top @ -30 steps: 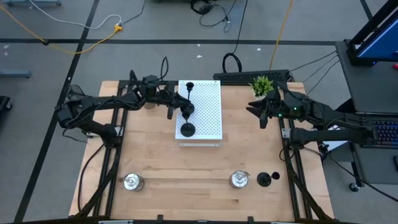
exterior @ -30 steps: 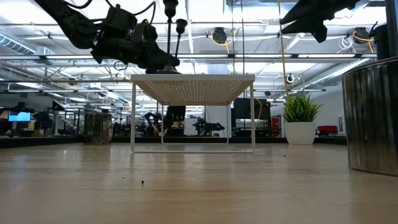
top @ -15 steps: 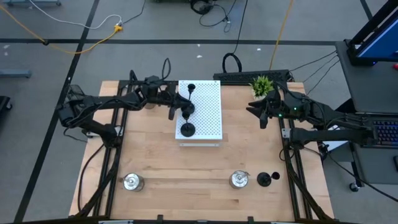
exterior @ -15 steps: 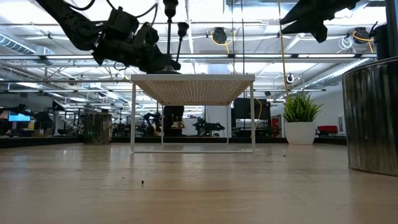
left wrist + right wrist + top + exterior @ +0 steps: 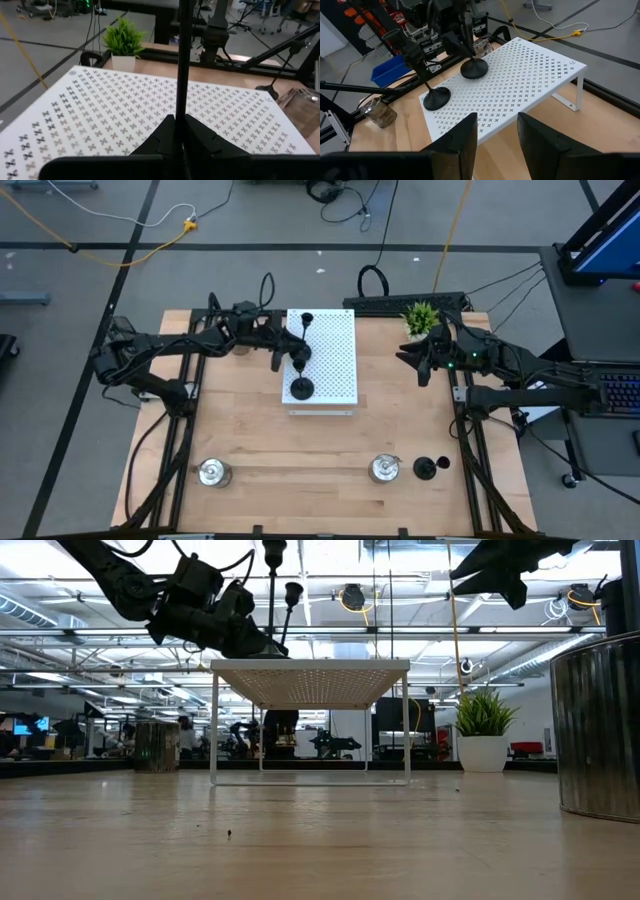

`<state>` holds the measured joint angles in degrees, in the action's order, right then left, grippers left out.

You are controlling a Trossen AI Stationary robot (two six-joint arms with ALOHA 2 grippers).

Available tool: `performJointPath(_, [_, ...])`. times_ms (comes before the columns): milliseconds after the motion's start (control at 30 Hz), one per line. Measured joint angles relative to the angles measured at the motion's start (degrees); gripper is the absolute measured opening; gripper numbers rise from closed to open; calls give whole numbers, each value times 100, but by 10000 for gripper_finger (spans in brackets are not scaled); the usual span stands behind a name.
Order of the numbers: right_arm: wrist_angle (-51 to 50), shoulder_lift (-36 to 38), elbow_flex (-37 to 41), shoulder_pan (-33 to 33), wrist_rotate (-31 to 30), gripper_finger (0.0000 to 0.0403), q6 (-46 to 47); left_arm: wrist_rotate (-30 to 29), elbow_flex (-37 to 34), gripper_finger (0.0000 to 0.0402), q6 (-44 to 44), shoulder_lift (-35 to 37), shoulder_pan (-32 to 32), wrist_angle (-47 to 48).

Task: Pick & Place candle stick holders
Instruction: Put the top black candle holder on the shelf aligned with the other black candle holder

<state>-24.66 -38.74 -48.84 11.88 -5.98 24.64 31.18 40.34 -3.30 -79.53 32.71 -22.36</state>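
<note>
A white perforated board (image 5: 335,355) stands mid-table. Two black candle stick holders stand on it. The nearer one (image 5: 436,98) rests free on its round base. The farther one (image 5: 473,68) has its thin stem in my left gripper (image 5: 179,135), which is shut and reaches in from the table's left. My right gripper (image 5: 495,132) hangs open and empty above the table's right side, beside the plant. Two silver holders (image 5: 212,472) (image 5: 384,469) and a black one (image 5: 425,468) stand on the table near its front edge. My left gripper pinches the farther black holder's thin stem (image 5: 181,100), low down, between its two fingers. The fingers come nearly level from the table's left and lie across the stem. The round base (image 5: 473,68) sits on the board, and the stem (image 5: 287,612) leans a little.
A small green potted plant (image 5: 421,317) stands at the far right corner. A squat glass holder (image 5: 377,112) sits on the table by the board's left side. One silver holder (image 5: 600,730) looms large in the low view. Bare wood lies between the board and the front row.
</note>
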Motion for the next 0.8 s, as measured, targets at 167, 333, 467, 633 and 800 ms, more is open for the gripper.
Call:
performJointPath(167, [0,0,0,0,0,130,0,2,0,29,10,0,0,48])
performJointPath(333, [0,0,0,0,0,130,0,0,0,29,40,0,-54,110])
performJointPath(467, [0,0,0,0,0,130,0,-4,0,30,68,0,-94,123])
performJointPath(633, [0,-1,0,0,0,130,0,-17,0,30,58,5,-131,237])
performJointPath(800, [0,0,0,0,0,130,0,-209,7,31,69,13,-136,326])
